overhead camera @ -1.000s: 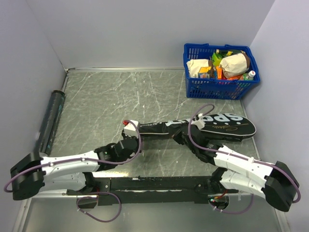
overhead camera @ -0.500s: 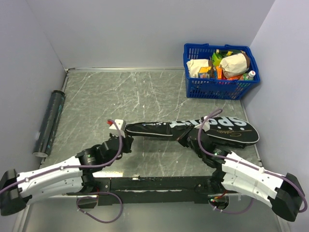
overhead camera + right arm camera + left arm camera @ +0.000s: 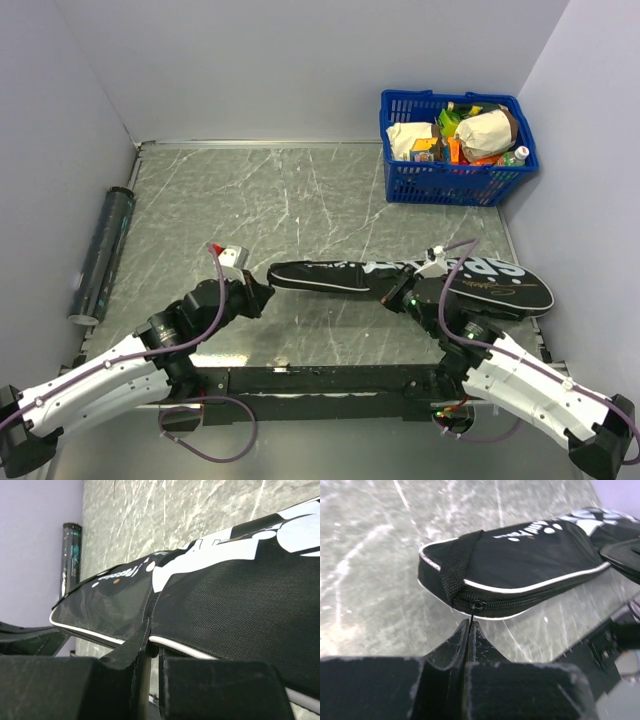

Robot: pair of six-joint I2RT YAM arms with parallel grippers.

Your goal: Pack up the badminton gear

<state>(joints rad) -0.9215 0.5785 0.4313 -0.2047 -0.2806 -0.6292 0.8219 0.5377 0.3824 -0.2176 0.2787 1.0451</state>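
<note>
Table (image 3: pixel 250 200) was boxed in on 3 sides: L wall, back wall, R wall. The near edge was taken up by a black rail (image 3: pixel 320 380) w/ both arm bases. Bare marble ran from the centre to the back-left corner, the widest open stretch.

Count: 1 bag (image 3: pixel 330 277), 1 tube (image 3: pixel 100 255), 1 basket (image 3: pixel 450 185), 2 arms.

The bag, black w/ white lettering and white piping, was held up by both grippers across the near-right part of the table. Its narrow end pointed L and its wide head end sat right up at the R edge by the wall, so little room there. A black strap (image 3: pixel 457 565) crossed the narrow end.

L gripper (image 3: pixel 262 290) sat at the bag's narrow tip, fingers pressed together on the thin zip pull (image 3: pixel 471 611), which ran from the slider straight into the closed fingers.

R gripper (image 3: pixel 400 295) was at the bag's near side around mid-length, fingers pinched onto the piped edge.

The tube, dark, lay lengthwise just beside the L wall, well apart from the bag and both grippers.

The basket, blue plastic, sat in the back-R corner full of groceries (image 3: pixel 480 130), behind the bag's head end and not touching it. R wall and basket hemmed in that side.
</note>
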